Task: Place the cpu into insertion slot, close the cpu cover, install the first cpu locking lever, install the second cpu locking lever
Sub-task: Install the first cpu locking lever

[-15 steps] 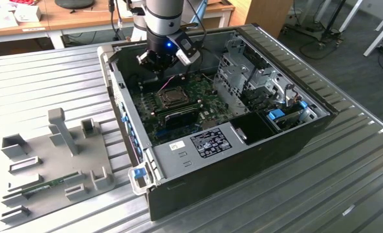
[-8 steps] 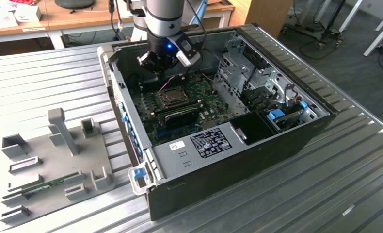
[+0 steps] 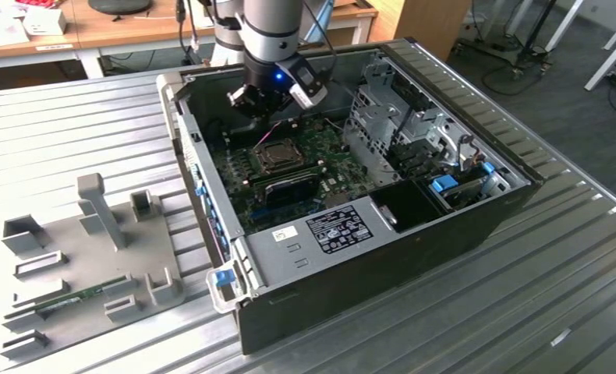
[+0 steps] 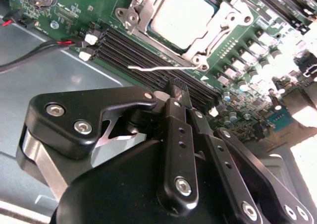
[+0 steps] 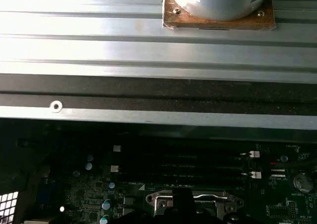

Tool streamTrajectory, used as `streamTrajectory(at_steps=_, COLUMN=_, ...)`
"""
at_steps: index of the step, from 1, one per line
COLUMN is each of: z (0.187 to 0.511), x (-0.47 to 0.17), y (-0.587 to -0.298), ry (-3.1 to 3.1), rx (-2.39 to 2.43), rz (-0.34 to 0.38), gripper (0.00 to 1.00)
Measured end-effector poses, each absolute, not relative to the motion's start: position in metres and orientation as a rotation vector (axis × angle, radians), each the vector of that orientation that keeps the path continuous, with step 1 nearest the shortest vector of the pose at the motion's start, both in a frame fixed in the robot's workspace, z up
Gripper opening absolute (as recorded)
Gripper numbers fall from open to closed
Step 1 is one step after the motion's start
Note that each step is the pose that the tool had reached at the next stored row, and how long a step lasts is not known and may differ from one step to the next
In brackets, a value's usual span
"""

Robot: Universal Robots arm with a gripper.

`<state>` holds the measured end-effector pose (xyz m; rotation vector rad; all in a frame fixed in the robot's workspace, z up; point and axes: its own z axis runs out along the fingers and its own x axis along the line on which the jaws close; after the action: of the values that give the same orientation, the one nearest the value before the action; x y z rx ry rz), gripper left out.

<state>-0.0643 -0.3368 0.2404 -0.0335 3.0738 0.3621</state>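
While your gripper (image 3: 256, 105) is hanging just above the insertion slot (image 3: 277, 156) inside the open computer case (image 3: 475, 226), you're carrying nothing in it. In the second wrist view the fingertips (image 4: 176, 86) are pressing together, narrow, with no gap showing. You're seeing the cpu (image 4: 185, 13) already sitting in the insertion slot, grey top facing up, and the cpu cover (image 4: 141, 16) is lying down flat over it, framing it. A thin wire locking lever (image 4: 158, 68) is sticking out beside the insertion slot, running over the black memory slots (image 4: 129, 48) lying just next to it, and your fingertips are sitting near that lever. Green motherboard (image 4: 74, 16) is surrounding the insertion slot. In the first wrist view the cpu cover (image 5: 161, 200) is showing as a silvery edge just beside the memory slots (image 5: 198, 164).
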Motion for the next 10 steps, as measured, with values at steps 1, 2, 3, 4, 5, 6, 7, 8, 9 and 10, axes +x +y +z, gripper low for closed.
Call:
streamTrajectory(at_steps=1, z=0.2392, x=-0.0638, y=-0.3368, ry=3.074, rx=-0.033, rz=0.363, gripper=0.10)
streamTrajectory(at_steps=2, z=0.2380, x=-0.0633, y=-0.3368, ry=3.073, rx=-0.032, rz=0.365, gripper=0.10)
streamTrajectory(at_steps=3, z=0.2368, x=-0.0630, y=-0.3368, ry=3.073, rx=-0.031, rz=0.366, gripper=0.10)
streamTrajectory(at_steps=4, z=0.2360, x=-0.0627, y=-0.3368, ry=3.073, rx=-0.030, rz=0.366, gripper=0.10)
streamTrajectory(at_steps=5, z=0.2355, x=-0.0626, y=-0.3368, ry=3.073, rx=-0.030, rz=0.367, gripper=0.10)
streamTrajectory(at_steps=6, z=0.2355, x=-0.0626, y=-0.3368, ry=3.073, rx=-0.029, rz=0.366, gripper=0.10)
streamTrajectory(at_steps=7, z=0.2355, x=-0.0626, y=-0.3368, ry=3.073, rx=-0.029, rz=0.366, gripper=0.10)
streamTrajectory(at_steps=8, z=0.2355, x=-0.0626, y=-0.3368, ry=3.073, rx=-0.030, rz=0.366, gripper=0.10)
streamTrajectory(at_steps=9, z=0.2354, x=-0.0625, y=-0.3368, ry=3.073, rx=-0.030, rz=0.367, gripper=0.10)
streamTrajectory(at_steps=10, z=0.2354, x=-0.0625, y=-0.3368, ry=3.073, rx=-0.030, rz=0.367, gripper=0.10)
